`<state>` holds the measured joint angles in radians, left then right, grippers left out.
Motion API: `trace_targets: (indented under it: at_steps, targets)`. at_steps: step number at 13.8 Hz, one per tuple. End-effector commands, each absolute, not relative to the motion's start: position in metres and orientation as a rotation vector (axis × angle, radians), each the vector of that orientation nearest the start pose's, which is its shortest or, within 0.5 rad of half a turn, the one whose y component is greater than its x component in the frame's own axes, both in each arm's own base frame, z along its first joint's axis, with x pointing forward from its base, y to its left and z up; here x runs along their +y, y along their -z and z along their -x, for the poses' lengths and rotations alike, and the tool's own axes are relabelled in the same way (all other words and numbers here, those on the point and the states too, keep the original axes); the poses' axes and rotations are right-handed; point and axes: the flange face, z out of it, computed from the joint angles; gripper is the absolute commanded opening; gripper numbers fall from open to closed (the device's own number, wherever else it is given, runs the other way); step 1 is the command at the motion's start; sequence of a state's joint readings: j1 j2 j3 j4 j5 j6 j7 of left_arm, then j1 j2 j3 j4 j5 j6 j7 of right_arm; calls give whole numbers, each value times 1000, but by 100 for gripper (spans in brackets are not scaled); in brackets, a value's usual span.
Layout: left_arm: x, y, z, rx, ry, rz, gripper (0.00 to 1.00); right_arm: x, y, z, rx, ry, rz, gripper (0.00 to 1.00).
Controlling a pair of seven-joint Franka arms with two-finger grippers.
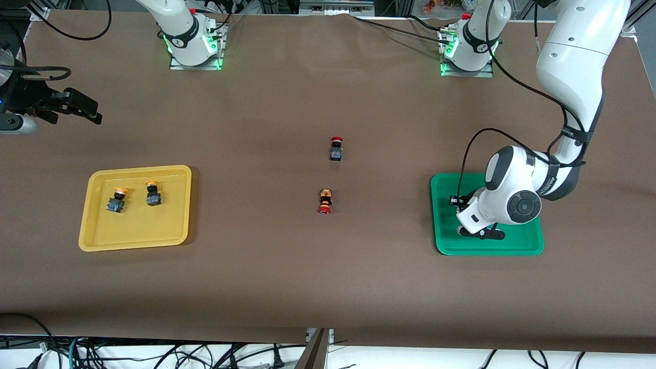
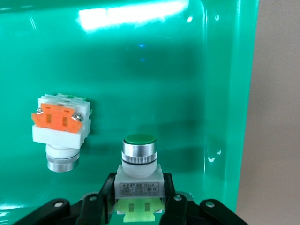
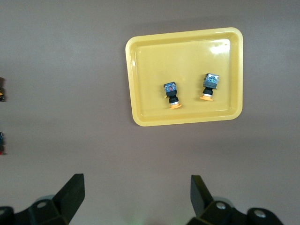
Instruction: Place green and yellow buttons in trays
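Note:
My left gripper (image 2: 138, 190) is letting go of a pale grey button with a green cap (image 2: 138, 161), low inside the green tray (image 2: 140, 65). A second pale grey button with an orange face (image 2: 60, 127) lies beside it in that tray. In the front view the left gripper (image 1: 480, 233) is over the green tray (image 1: 523, 247), and its hand hides both grey buttons. Two yellow-capped buttons (image 1: 116, 200) (image 1: 152, 193) lie in the yellow tray (image 1: 133, 233). They also show in the right wrist view (image 3: 171, 95) (image 3: 209, 86). My right gripper (image 1: 82, 110) (image 3: 136, 187) waits, open and empty.
Two red-capped buttons lie mid-table, one with a black body (image 1: 335, 148), the other with an orange-black body (image 1: 325, 201) nearer the front camera. The right gripper hangs over bare table at the right arm's end. Cables run along the table's front edge.

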<state>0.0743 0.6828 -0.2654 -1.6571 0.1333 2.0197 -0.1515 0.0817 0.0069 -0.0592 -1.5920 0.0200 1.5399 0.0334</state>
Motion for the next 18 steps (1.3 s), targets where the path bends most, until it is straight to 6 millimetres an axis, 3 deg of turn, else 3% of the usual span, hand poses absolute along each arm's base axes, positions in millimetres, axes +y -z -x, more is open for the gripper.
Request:
trace_targets:
  at_steps: [1, 5, 8, 10, 13, 16, 18]
  targets:
    - [-97, -213, -645, 124, -462, 3137, 100, 16, -612, -555, 12, -84, 3138, 100]
    - [-95, -242, -653, 124, -390, 3148, 100, 16, -612, -555, 12, -84, 3138, 100]
    - [-102, -285, -661, 139, -296, 3154, 100, 16, -612, -555, 12, -87, 3138, 100]
    - [-96, -313, -668, 130, -276, 3161, 100, 15, -614, -556, 17, -77, 3139, 100]
    - [-62, -381, -669, -6, -191, 3226, 100, 15, -616, -561, 17, -68, 3139, 100]
    - [-57, -497, -628, 63, -139, 3176, 100, 15, -612, -565, 14, -77, 3142, 100]
    - [-55, -540, -606, 73, -125, 3156, 100, 15, -613, -565, 14, -75, 3142, 100]
